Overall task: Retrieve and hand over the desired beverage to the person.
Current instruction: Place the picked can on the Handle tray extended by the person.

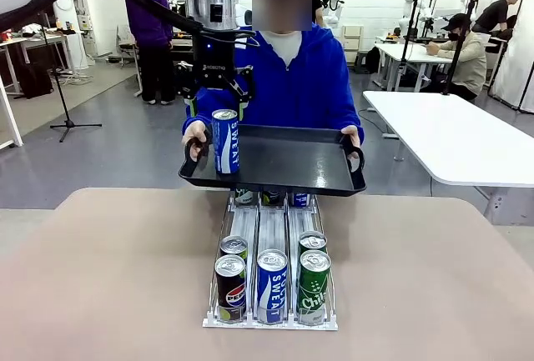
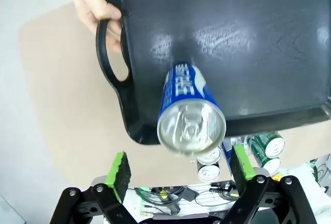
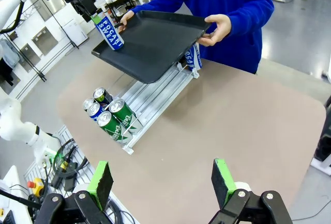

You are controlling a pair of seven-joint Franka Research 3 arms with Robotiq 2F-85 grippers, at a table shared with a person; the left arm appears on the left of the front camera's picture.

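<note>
Lab tabletop | blue can upright at nine o'clock on person-held tray | left gripper splayed wide above it | right gripper splayed, empty

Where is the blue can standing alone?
In the front view the blue can stands on the left end of the black tray, beside the person's hand, below the left claw.

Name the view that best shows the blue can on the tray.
Front view: the blue can stands upright, label readable. Left wrist view shows mostly its top; right wrist view shows it small and far.
</note>
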